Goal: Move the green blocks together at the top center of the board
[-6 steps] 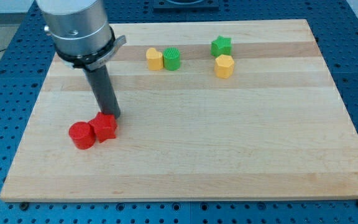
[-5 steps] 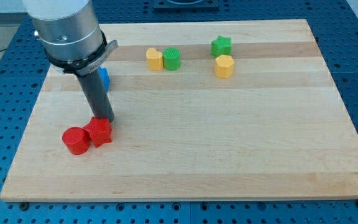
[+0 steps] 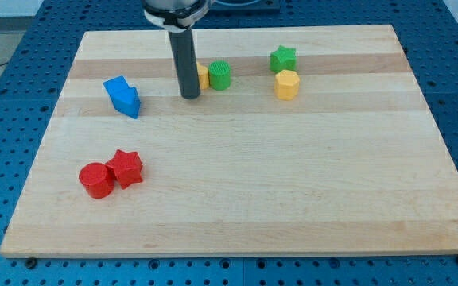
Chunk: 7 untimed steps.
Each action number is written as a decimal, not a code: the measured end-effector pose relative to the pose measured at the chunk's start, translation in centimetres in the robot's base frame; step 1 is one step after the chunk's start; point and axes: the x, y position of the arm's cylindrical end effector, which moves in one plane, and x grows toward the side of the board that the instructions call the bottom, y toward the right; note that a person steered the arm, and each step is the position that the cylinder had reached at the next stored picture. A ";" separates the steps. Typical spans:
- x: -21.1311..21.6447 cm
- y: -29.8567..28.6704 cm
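A green cylinder block point(image 3: 220, 75) stands near the view's top center, touching a yellow block point(image 3: 203, 77) on its left. A green star block point(image 3: 283, 59) sits further right near the top, just above a yellow hexagonal block point(image 3: 287, 83). My tip point(image 3: 190, 95) rests on the board at the yellow block's lower left, partly hiding it. The tip is left of the green cylinder and apart from it.
A blue block point(image 3: 123, 96) lies at the upper left. A red cylinder point(image 3: 96, 179) and a red star point(image 3: 126, 168) touch each other at the lower left. The wooden board point(image 3: 293, 199) lies on a blue perforated table.
My tip has left the red blocks at the lower left and moved up and right to the yellow block beside the green cylinder. The blue block is now uncovered.
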 end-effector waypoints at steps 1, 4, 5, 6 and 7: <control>-0.6 1.0; -3.0 6.1; -3.1 6.3; -3.1 10.6; -3.1 13.4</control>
